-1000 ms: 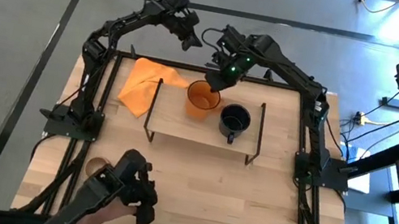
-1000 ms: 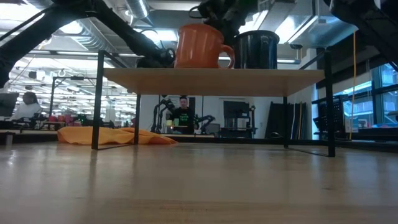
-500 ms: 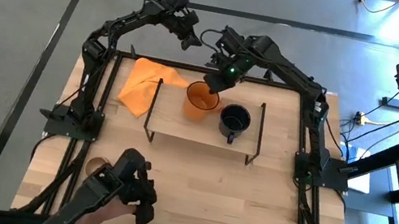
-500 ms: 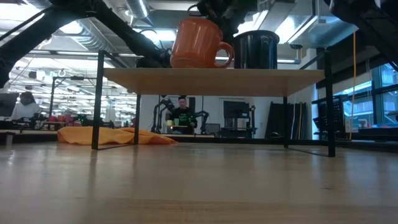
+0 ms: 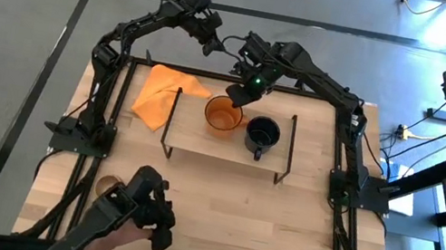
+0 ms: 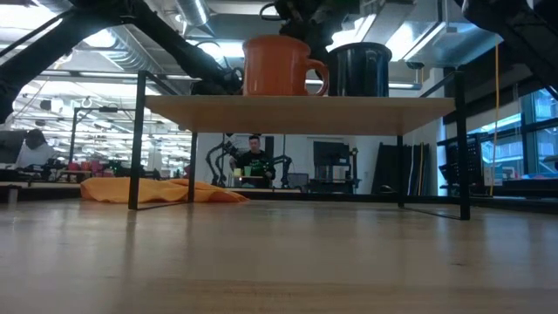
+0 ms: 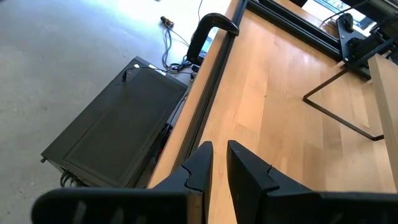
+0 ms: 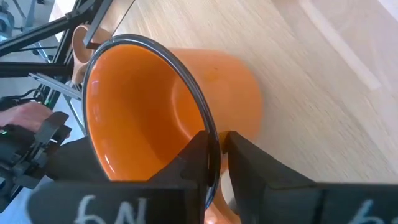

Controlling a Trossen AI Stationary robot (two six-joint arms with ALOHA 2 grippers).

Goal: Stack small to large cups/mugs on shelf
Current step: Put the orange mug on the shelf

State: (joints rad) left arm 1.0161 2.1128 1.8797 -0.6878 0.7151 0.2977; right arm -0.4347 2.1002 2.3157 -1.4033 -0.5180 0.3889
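Your right end effector (image 5: 240,98) pinches the orange mug's (image 5: 223,114) rim on the shelf (image 5: 202,140) (left end effector (image 7: 214,168) slightly open, off the bench).

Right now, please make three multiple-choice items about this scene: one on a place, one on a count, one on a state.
1. Where does the orange mug stand?
A. on the shelf
B. on the orange cloth
C. on the floor

2. How many mugs are on the shelf?
A. one
B. two
C. four

3. What is the right end effector doing?
A. hanging open, far from the mugs
B. pinching the orange mug's rim
C. holding the dark mug

Key: 1 A, the low view shows its base on the board. 2 B, orange and dark side by side. 3 B, the right wrist view shows one finger on each side of the rim.
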